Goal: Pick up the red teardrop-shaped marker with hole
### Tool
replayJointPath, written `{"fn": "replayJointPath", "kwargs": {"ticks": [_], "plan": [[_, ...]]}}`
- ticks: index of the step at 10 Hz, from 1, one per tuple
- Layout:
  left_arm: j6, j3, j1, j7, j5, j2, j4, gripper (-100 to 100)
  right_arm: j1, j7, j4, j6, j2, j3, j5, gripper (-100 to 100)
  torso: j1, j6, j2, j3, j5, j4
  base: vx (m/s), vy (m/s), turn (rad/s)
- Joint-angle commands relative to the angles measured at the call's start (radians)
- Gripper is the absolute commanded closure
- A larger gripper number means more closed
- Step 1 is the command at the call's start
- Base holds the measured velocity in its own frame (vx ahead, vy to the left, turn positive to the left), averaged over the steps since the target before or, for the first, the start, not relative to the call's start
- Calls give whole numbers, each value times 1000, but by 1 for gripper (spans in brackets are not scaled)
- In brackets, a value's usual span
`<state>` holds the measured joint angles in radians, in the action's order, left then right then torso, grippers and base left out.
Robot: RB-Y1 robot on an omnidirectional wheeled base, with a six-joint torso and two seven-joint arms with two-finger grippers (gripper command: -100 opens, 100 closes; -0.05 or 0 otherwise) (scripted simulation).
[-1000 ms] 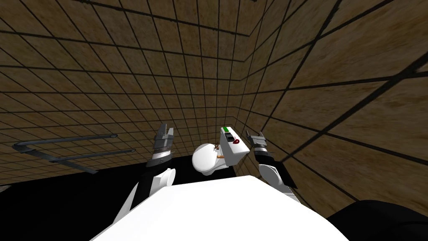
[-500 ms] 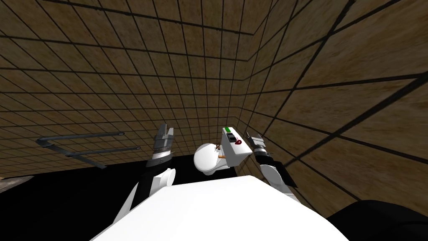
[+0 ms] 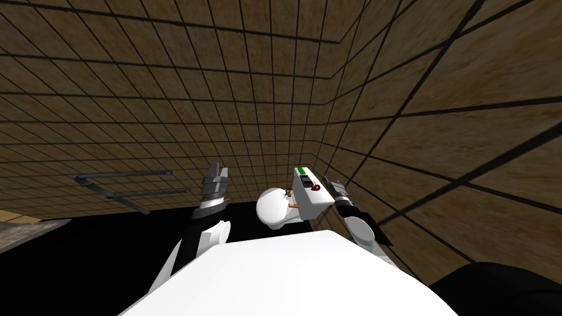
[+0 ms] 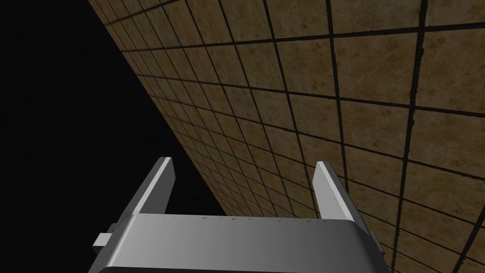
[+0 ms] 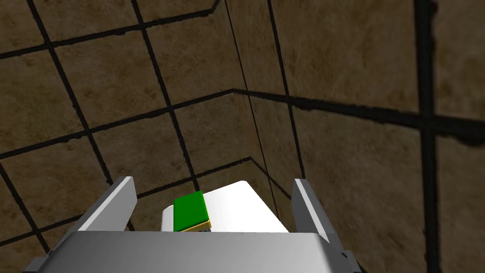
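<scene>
Brown-tiled corner, toilet tank lid [image 3: 317,197] — red marker [image 3: 315,187]: likely light, rigid, slippery; pinch its broad end. Left gripper [image 4: 244,162], right gripper [image 5: 211,182] — fingers apart.

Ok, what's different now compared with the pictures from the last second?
Mostly my own move: the view has swung, so the grey two-bar wall rail sits nearer the middle. The white toilet tank has closed in on the right gripper, now at its edge. Nothing was taken hold of: the red teardrop-shaped marker lies on the tank lid as before, both grippers are open, and the left gripper is raised as it was.
</scene>
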<state>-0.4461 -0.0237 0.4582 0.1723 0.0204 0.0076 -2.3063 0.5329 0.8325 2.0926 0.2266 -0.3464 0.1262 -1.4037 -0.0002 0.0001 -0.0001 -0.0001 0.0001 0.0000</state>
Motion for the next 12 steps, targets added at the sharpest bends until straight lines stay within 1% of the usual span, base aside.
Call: {"fn": "replayJointPath", "kwargs": {"ticks": [1, 2, 3, 4, 5, 6, 7, 8, 10, 11, 12], "plan": [[0, 0, 0, 0, 0, 0, 0, 0, 0, 22, -14, -10, -7, -1, -41, -100, 0, 0, 0, 0, 0, 0, 4, 2, 55], [0, 0, 0, 0, 0, 0, 0, 0, 2, 59, -40, -30, -23, 1, -76, -100, 0, 0, 0, 0, 0, 0, 3, 2, 107], [0, 0, 0, 0, 0, 0, 0, 0, 2, 59, -40, -30, -23, 1, -92, -100, 0, 0, 0, 0, 0, 0, 3, -1, 47], [0, 0, 0, 0, 0, 0, 0, 0, 5, 96, -66, -49, -39, 2, -115, -100, 0, 0, 0, 0, 0, 0, 4, -1, 77], [0, 0, 0, 0, 0, 0, 0, 0, 5, 96, -66, -49, -39, 2, -139, -100, 0, 0, 0, 0, 0, 0, 4, -2, 52], [0, 0, 0, 0, 0, 0, 0, 0, 8, 130, -93, -69, -56, 2, -178, -100, 0, 0, 0, 0, 0, 0, 3, -2, 87], [0, 0, 0, 0, 0, 0, 0, 0, 8, 130, -93, -69, -56, 2, -185, -100, -1, 0, 0, 0, 0, 0, 2, -4, 53], [0, 0, 0, 0, 0, 0, 0, 0, 11, 163, -119, -87, -72, 2, -228, -100, -1, 0, 0, 0, 0, 0, 4, -4, 103], [0, 0, 0, 0, 0, 0, 0, 0, 11, 163, -119, -87, -72, 2, -228, -100, -1, 0, 0, 0, 0, 0, 2, -4, 16], [0, 0, 0, 0, 0, 0, 0, 0, 14, 195, -144, -106, -88, 2, -269, -100, 0, 0, 0, 0, 0, 0, 3, -1, 72], [0, 0, 0, 0, 0, 0, 0, 0, 14, 195, -144, -106, -88, 2, -269, -100, -1, 0, 0, 0, 0, 0, 3, -5, 60]]}}
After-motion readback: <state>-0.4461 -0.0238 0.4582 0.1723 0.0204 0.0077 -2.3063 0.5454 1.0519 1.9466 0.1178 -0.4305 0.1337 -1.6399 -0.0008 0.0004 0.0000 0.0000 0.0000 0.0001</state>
